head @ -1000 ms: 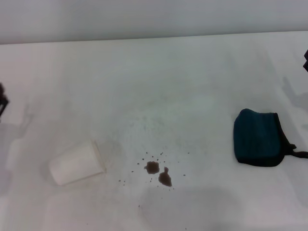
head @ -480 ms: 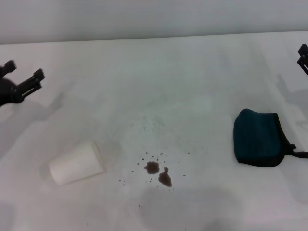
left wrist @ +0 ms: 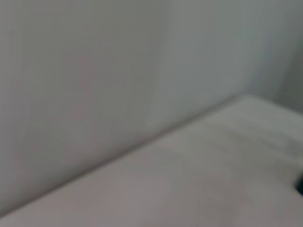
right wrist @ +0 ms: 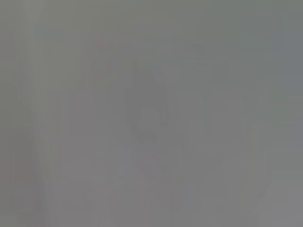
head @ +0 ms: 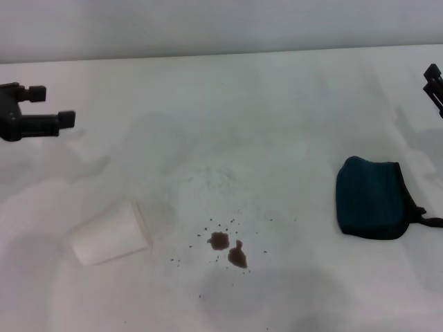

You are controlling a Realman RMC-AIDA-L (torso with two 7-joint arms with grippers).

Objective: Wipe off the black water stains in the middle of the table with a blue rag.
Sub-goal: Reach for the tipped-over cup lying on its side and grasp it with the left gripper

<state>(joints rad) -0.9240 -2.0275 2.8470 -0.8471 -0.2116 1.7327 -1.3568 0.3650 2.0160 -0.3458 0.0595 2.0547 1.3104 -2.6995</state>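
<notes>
The black water stains [head: 228, 247] are two small dark blotches with tiny specks around them on the white table [head: 263, 117], near the front middle. The blue rag [head: 370, 197] lies flat at the right, its black strap trailing toward the right edge. My left gripper [head: 54, 104] is open and empty, hovering at the far left, well behind the cup and far from the stains. Only a small black part of my right gripper [head: 433, 81] shows at the right edge, behind the rag. The wrist views show no stains.
A white paper cup [head: 111, 234] lies on its side left of the stains, its mouth toward them. The table's far edge meets a pale wall [head: 208, 28]. The left wrist view shows wall, tabletop and a bit of something dark at the right edge.
My left gripper has come into view from the left edge and moved right, with its fingers now pointing right. My right gripper has edged slightly into view. Rag, cup and stains have not moved.
</notes>
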